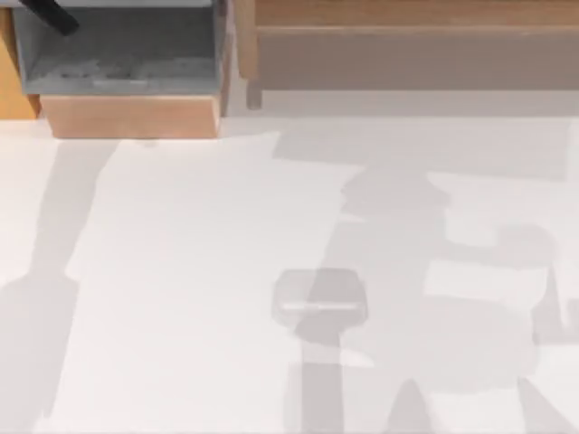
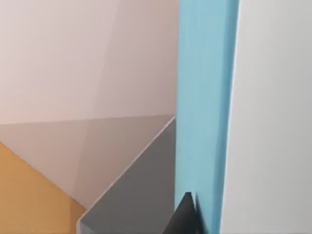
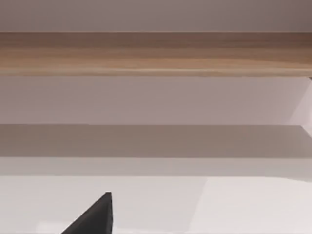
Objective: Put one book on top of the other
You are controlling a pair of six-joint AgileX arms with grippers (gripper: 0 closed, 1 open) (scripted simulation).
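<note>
**Inspector:** Top view, upper left of the frame: a grey open box (image 1: 118, 54) with a wooden front is cut by the top edge. A dark bar (image 1: 50, 16) crosses its corner and leaves the frame; what it belongs to cannot be told.

**Clerk:** And upper right?

**Inspector:** A long wooden shelf (image 1: 407, 36), cut by the top and right edges.

**Clerk:** Left wrist view?

**Inspector:** A light blue slab (image 2: 202, 97) runs off top and bottom; whether it is a book cannot be told. One dark fingertip (image 2: 185, 217) is cut by the lower edge, so the gripper's state is undeterminable.

**Clerk:** Right wrist view?

**Inspector:** One dark fingertip (image 3: 95, 217) at the lower edge, cropped likewise.
</note>
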